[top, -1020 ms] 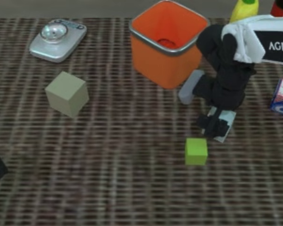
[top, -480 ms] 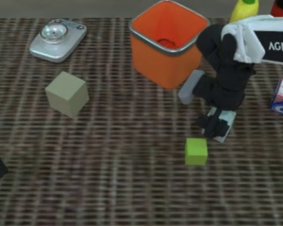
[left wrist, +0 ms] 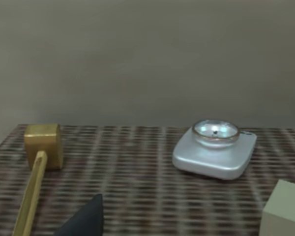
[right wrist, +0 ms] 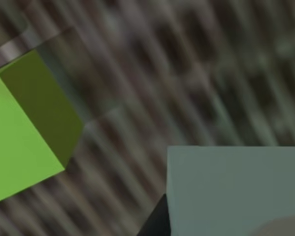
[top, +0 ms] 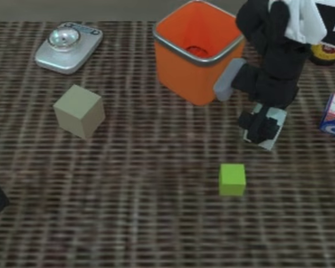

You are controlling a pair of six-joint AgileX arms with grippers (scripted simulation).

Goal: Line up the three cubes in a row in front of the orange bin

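The right gripper (top: 262,127), jaws closed on the grey-blue cube (top: 266,129), has lifted it back toward the orange bin (top: 196,78), away from the green cube (top: 232,179).

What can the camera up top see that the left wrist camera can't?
Only the top view shows the orange bin, the lime-green cube, the printed box, and the right hand clamped on the grey-blue cube near the bin. Only the left wrist view shows a wooden mallet lying on the table. Both show the silver scale and the beige-tan cube, seen only as a corner in the wrist view.
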